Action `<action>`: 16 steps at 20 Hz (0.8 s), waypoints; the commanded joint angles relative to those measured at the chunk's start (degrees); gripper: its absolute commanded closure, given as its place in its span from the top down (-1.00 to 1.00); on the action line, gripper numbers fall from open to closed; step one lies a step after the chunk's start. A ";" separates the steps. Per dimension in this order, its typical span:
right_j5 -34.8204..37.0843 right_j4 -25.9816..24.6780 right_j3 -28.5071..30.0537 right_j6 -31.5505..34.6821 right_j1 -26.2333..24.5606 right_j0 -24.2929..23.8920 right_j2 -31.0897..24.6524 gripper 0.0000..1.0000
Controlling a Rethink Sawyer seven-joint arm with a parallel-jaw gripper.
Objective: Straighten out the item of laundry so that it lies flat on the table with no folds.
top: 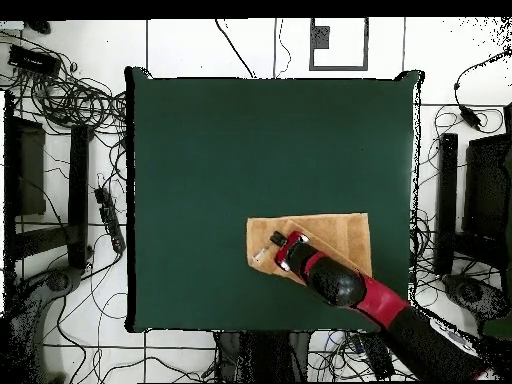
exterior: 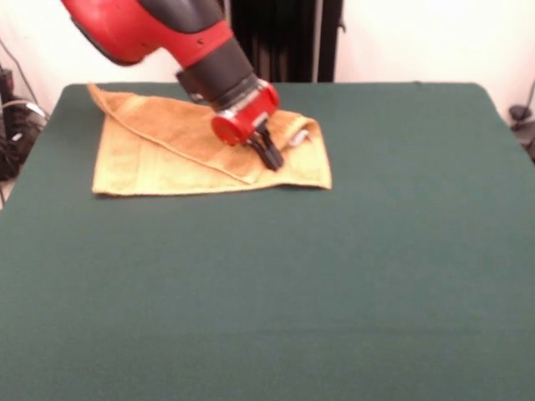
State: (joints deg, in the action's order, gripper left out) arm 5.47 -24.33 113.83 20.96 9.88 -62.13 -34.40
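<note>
The orange-tan towel point(exterior: 150, 159) lies at the far left part of the green table point(exterior: 292, 276). It is folded: an upper flap lies diagonally across it, and its right end is bunched. A small white tag point(exterior: 298, 138) shows near that bunched end. My gripper point(exterior: 272, 159) points down onto the towel at the edge of the flap, its black fingers close together on the cloth. In the overhead view the towel point(top: 340, 235) lies near the table's point(top: 260, 150) lower right edge. There the gripper point(top: 277, 240) is over its left end, and the arm hides part of the towel.
The red and black arm point(exterior: 167, 33) comes in from the upper left in the front view and crosses the towel's far edge. Cables and stands point(top: 60, 150) lie on the floor around the table.
</note>
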 commanded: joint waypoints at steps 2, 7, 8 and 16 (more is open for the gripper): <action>-15.63 0.73 -16.86 17.39 -16.29 11.62 -7.02 -1.00; -16.04 2.34 -17.23 17.24 -15.86 12.40 -6.79 -1.00; -16.12 2.66 -17.24 17.18 -15.68 12.60 -6.56 -1.00; -16.10 2.58 -19.21 15.95 -17.19 12.57 -6.97 -1.00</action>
State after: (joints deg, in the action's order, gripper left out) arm -12.26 -24.33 108.17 20.96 -0.74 -54.14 -40.51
